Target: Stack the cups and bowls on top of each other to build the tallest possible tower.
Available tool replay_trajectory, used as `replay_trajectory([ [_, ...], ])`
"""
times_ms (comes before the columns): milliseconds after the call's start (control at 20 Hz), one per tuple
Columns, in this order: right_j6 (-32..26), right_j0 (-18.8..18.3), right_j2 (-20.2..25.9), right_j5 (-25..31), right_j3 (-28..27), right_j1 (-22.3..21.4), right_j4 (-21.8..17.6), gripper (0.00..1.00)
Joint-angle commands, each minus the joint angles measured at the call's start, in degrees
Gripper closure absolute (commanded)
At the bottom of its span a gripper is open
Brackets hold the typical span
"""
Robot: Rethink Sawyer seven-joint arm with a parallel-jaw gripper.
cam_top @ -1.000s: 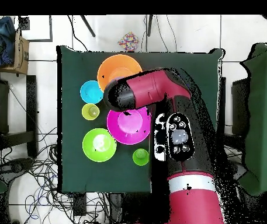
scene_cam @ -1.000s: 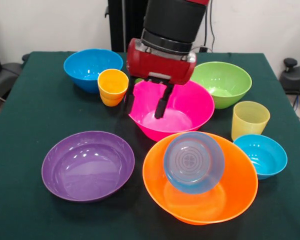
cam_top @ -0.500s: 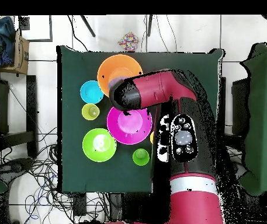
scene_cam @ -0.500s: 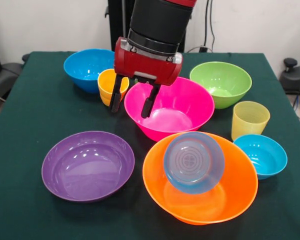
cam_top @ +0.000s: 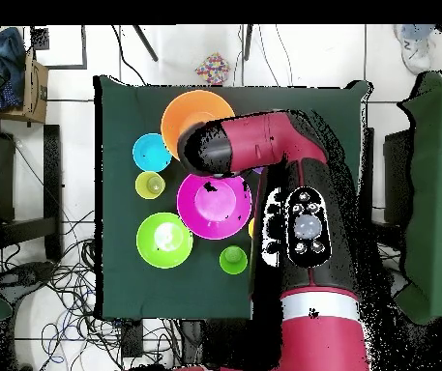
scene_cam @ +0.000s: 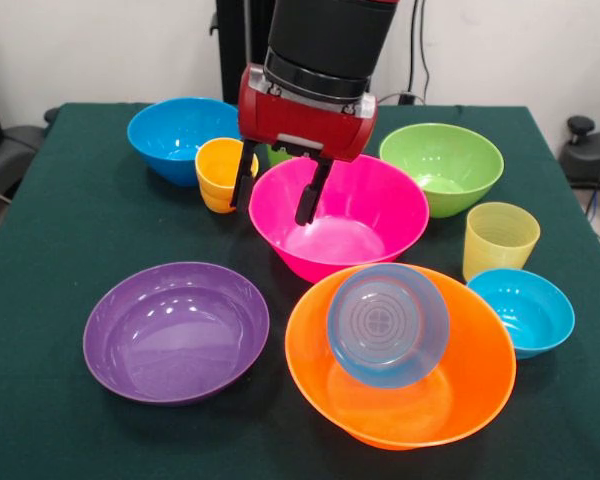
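**A:** What is the gripper point(scene_cam: 278, 195) doing?

**B:** It is hanging in the air on the near side of the pink bowl point(scene_cam: 365, 215). Its two fingers are spread apart with nothing between them. Both are high above the table, outside the bowl.

**A:** Where are the cups sitting?

**B:** The yellow-orange cup point(scene_cam: 220, 172) is standing just left of the pink bowl. The pale yellow cup point(scene_cam: 499, 239) is standing on the right, near a small blue bowl point(scene_cam: 525, 310).

**A:** And the other bowls?

**B:** The orange bowl point(scene_cam: 405, 395) is sitting near us, holding a tipped small blue bowl point(scene_cam: 388, 324). The purple bowl point(scene_cam: 175, 330) is lying at the near left. The green bowl point(scene_cam: 443, 165) and a blue bowl point(scene_cam: 175, 133) are sitting far back.
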Motion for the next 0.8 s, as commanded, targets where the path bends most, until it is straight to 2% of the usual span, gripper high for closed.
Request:
replay_trajectory([
  [50, -5.93, 1.52, 4.40, 8.79, -4.24, 0.01, 1.36, 0.00],
  [200, -6.74, 1.44, 4.95, 9.93, -5.35, 0.25, 1.87, 0.00],
  [500, -9.25, 0.07, 8.29, 7.15, -5.60, 1.55, 3.49, 0.00],
  [800, -8.99, -0.09, 9.11, 6.54, -5.73, 1.99, 4.60, 0.00],
])
